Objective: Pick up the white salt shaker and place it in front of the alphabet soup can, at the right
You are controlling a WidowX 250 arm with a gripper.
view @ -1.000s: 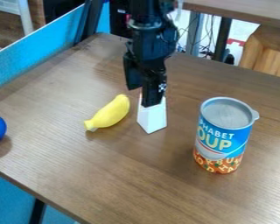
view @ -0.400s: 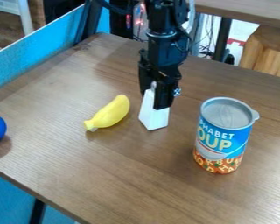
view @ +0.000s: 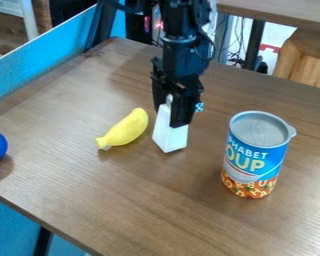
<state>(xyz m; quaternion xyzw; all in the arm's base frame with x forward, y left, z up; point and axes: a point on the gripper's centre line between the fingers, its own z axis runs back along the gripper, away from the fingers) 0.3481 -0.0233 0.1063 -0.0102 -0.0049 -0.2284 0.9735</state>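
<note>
One white block (view: 169, 138) is in my hand (view: 169, 112), my grip drawn in narrow around its upper part, near the middle of the desk (view: 129, 200). Its lower end points down, though I cannot tell whether it touches the wood. The yellow banana (view: 126, 129) lies just beside it, towards the view's left, while the soup can (view: 257, 155) stands upright on the other side, farther off. To hold well, I should press evenly and firmly, since smooth slanting faces could slip or twist. I'd want clearance below before any sideways travel, a slow, level wrist, and care not to nudge the banana
</note>
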